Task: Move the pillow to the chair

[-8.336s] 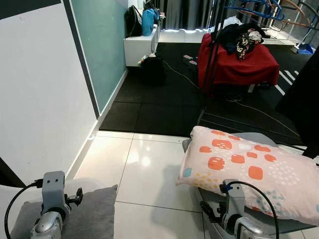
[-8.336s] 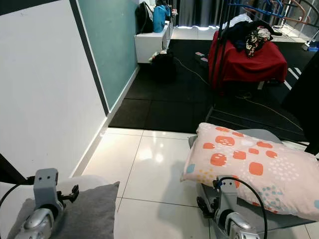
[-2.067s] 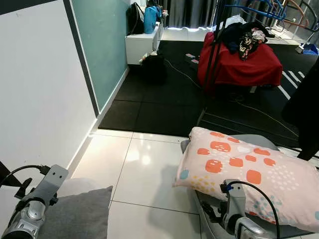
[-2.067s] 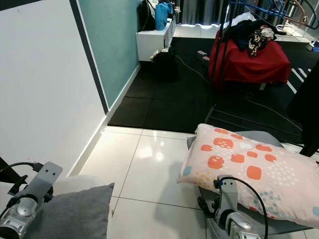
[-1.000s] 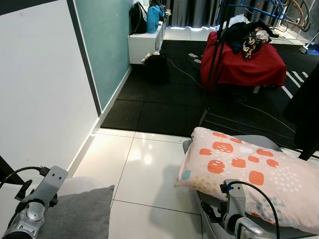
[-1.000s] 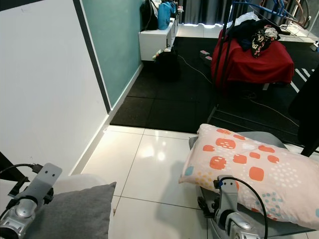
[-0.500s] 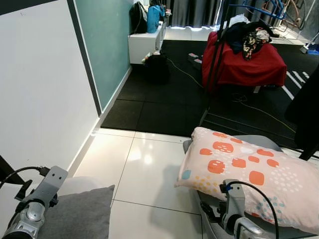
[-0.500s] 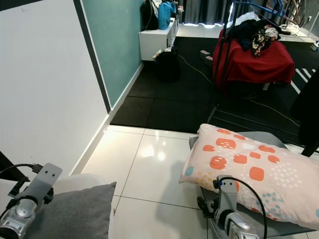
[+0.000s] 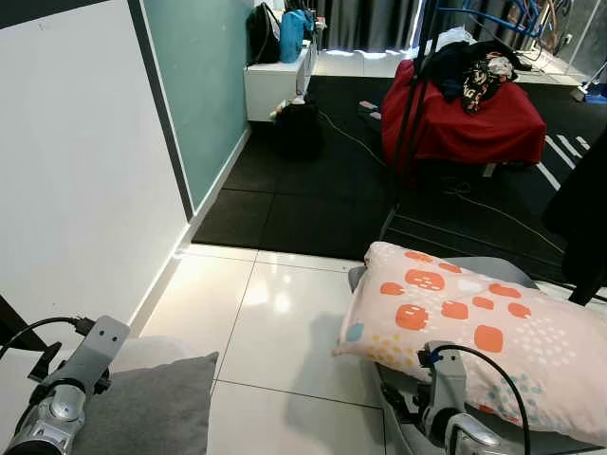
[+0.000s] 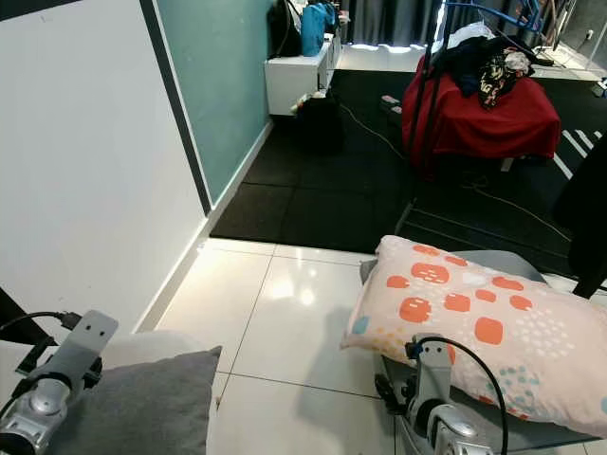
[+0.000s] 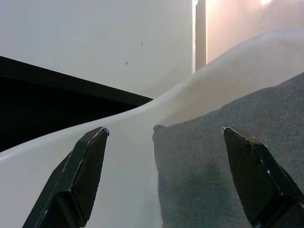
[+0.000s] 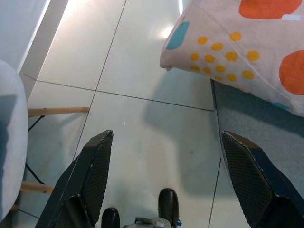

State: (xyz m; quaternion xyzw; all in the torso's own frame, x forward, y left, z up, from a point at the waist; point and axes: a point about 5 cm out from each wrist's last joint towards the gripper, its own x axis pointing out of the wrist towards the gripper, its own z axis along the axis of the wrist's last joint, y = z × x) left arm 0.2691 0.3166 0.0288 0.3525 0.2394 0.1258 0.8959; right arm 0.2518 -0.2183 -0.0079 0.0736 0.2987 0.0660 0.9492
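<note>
Two pillows in play: the grey pillow [image 9: 152, 412] already lies on the white chair [image 11: 137, 142], so I judge my job there done. My left gripper [image 11: 164, 180] hangs over the chair, fingers spread wide, empty. My right gripper [image 12: 171, 185], equally spread, hovers beside the spotted pillow [image 9: 474, 332]. My right wrist view reveals the chair's wooden legs [image 12: 57, 111] on the tiles.

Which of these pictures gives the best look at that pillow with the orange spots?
The left eye view: the patterned pillow lies nearly whole on a grey seat. The right eye view matches it. The right wrist view catches one corner; the left wrist view shows a grey cushion instead.
</note>
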